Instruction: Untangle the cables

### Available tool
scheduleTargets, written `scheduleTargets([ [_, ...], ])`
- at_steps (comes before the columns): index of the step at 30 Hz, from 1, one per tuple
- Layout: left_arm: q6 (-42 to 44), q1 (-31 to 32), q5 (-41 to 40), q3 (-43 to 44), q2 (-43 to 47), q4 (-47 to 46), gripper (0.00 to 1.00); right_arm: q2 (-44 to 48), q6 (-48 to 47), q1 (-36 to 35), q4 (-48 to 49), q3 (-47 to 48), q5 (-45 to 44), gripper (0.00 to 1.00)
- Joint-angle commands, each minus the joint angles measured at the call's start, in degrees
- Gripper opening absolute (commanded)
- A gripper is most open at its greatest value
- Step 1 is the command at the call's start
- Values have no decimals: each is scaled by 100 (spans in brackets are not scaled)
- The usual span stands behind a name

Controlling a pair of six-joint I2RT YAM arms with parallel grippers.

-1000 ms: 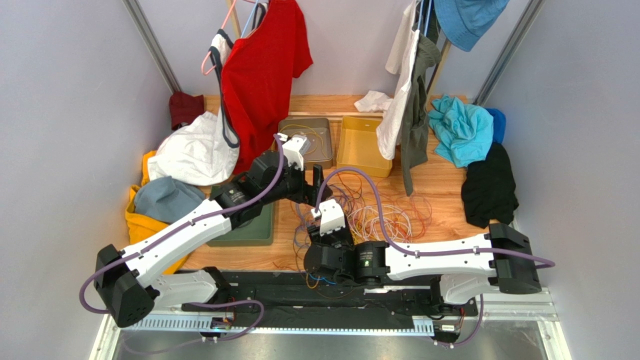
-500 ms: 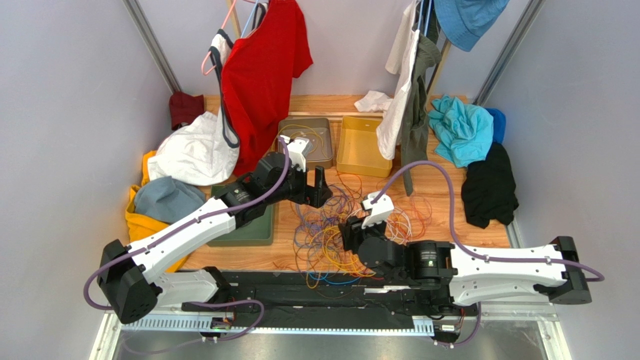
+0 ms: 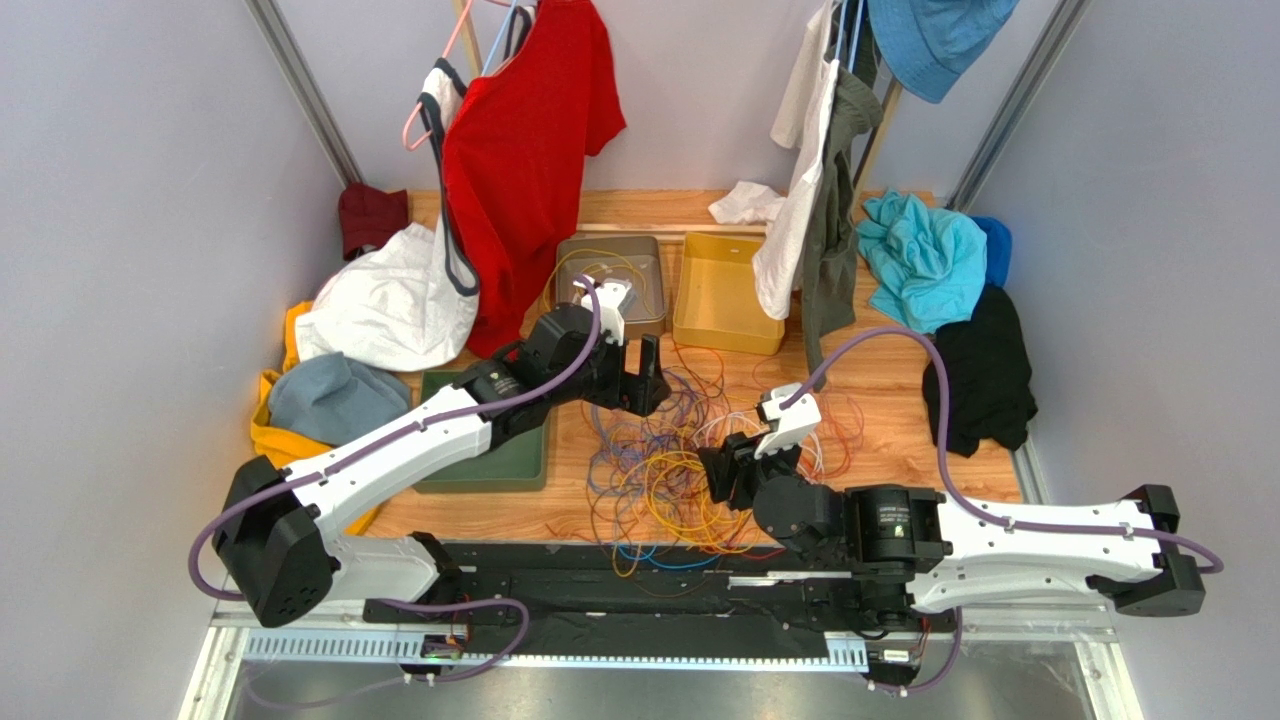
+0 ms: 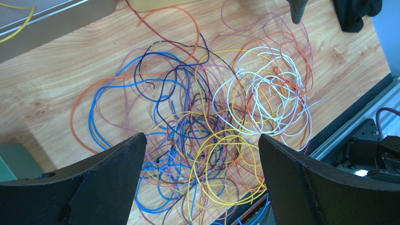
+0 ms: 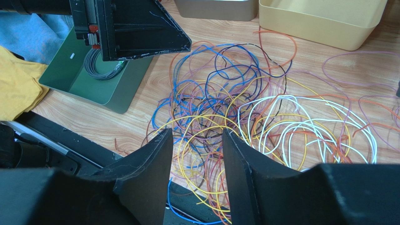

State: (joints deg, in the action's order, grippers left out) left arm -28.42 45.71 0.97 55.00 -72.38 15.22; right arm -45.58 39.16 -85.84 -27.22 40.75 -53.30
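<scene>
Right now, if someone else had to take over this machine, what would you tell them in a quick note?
Left claw: open, empty, above the cables.
Right claw: open, empty, over the same heap.
Cables: one tangled heap on the wooden table; a yellow wire lies in the grey tray.
Done: little visible.
Left: pulling the heap apart, wire by wire.

open: table [image 3: 887, 383] right of cables [image 3: 661, 480] | blocked: yellow bin [image 3: 727, 293] behind | green tray [image 3: 507, 458] left
</scene>
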Motion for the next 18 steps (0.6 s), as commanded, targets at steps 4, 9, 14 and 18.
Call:
scheduleTargets([
  [4,-5,25,-88,107,75,-160,99,49,57,-3,-64,56,-181,47],
  [9,-58,25,-228,300,-22,15,99,286,180,6,-230,-50,-190,46],
  [14,-242,25,-317,300,-75,7,99,673,224,6,-310,-190,-163,46],
  [18,-321,17,-361,335,-110,-19,99,928,259,6,-380,-322,-146,46],
])
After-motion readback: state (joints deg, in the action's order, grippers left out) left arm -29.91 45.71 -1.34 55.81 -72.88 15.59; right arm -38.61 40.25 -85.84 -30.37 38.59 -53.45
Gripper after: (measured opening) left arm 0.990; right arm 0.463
